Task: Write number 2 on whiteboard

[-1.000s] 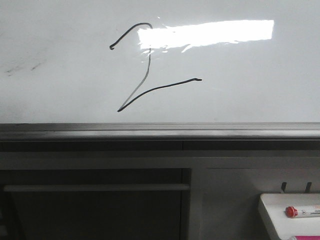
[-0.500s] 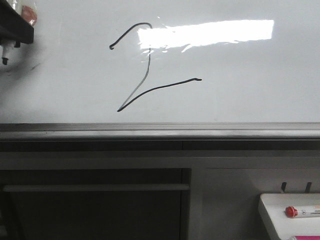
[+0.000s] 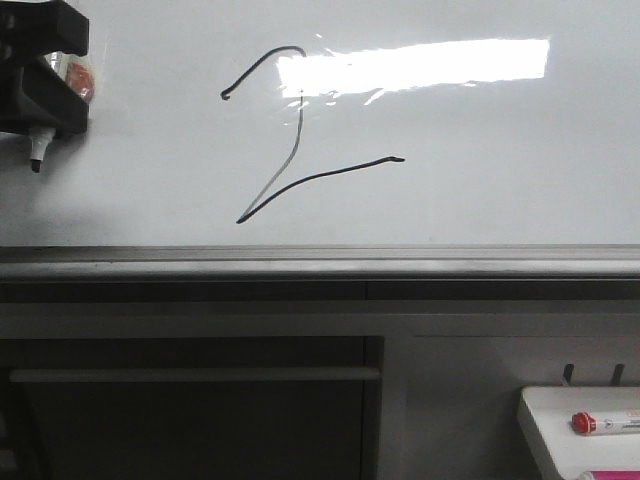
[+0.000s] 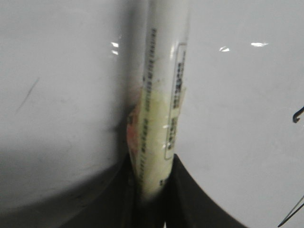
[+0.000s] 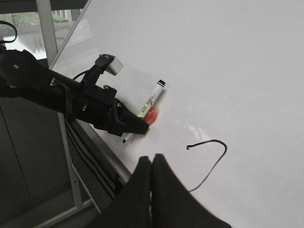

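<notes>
The number 2 (image 3: 322, 175) is drawn in thin black line on the whiteboard (image 3: 500, 170), with a hooked top, a faint grey middle and a long base stroke. My left gripper (image 3: 48, 105) is at the board's upper left, well left of the figure, shut on a white marker (image 3: 36, 150) with its dark tip pointing down. In the left wrist view the fingers (image 4: 187, 190) clamp the marker barrel (image 4: 161, 109) against the board. My right gripper (image 5: 152, 164) is shut and empty, held off the board near the figure's hook (image 5: 216, 147).
A grey metal rail (image 3: 320, 262) runs under the board, with dark cabinet panels below. A small white tray (image 3: 560, 420) at the lower right holds a red-capped marker (image 3: 600, 423). Faint smudges mark the board's left side.
My left gripper with the marker has come into the front view at the top left and moved down and right. The drawn figure is unchanged.
</notes>
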Robot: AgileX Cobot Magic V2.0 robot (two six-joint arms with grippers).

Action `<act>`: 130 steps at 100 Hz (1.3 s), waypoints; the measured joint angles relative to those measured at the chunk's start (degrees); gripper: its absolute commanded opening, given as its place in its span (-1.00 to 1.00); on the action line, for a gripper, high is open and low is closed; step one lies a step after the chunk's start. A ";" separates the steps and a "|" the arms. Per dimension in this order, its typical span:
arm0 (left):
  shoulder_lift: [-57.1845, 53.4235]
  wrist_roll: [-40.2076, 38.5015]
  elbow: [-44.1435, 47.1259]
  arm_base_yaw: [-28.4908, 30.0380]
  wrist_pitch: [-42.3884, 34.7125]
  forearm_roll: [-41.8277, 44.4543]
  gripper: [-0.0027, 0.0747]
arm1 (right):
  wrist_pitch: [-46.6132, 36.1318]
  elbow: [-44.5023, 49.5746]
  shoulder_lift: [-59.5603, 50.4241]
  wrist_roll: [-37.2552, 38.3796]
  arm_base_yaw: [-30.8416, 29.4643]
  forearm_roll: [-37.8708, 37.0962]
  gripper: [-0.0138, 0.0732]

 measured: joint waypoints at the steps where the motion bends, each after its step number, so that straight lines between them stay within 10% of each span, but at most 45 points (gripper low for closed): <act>1: 0.01 0.00 0.00 0.00 0.00 0.00 -0.98 | 0.02 0.00 0.00 0.00 0.00 0.09 -0.84; 114: 3.19 0.21 -3.52 -1.87 -0.14 -1.22 -0.98 | -1.80 0.00 0.00 0.11 0.00 1.26 -0.84; 130: 3.19 0.31 -3.52 -1.87 -0.14 -1.31 -0.57 | -1.95 0.00 0.00 0.11 0.00 1.30 -0.84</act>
